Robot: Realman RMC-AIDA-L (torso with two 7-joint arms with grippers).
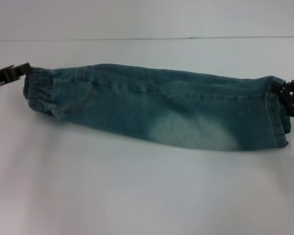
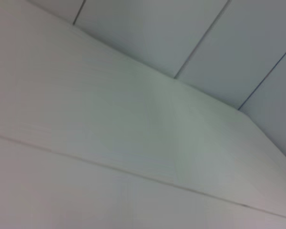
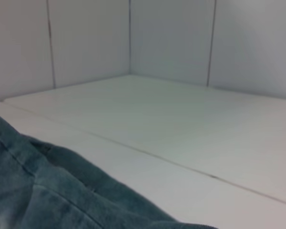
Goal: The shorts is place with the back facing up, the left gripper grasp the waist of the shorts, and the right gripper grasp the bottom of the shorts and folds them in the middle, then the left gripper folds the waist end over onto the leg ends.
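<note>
The shorts (image 1: pixel 161 110) lie folded lengthwise into a long narrow strip on the white table (image 1: pixel 137 196), stretched between the two grippers. The left gripper (image 1: pixel 24 70) is at the waist of the shorts (image 1: pixel 39 90), its black fingers touching the far upper corner of the gathered elastic band; they look clamped on that corner, with denim meeting the fingertips directly. One back patch pocket (image 1: pixel 81 95) sits just beyond the waistband, away from the left gripper. The right gripper (image 1: pixel 284 93) is at the opposite end, against the bottom of the shorts (image 1: pixel 279 115), where the stitched hems (image 1: pixel 274 129) stack up; its black body with small screws presses into the hem edge and appears closed on the cloth. A pale faded patch (image 1: pixel 191 132) lies on the near side of the strip, closer to the right gripper than to the left. The right wrist view shows a bunched fold of denim (image 3: pixel 47 191) directly beside that camera, with bare table beyond. The left wrist view shows only table surface and wall panels (image 2: pixel 181 38).
</note>
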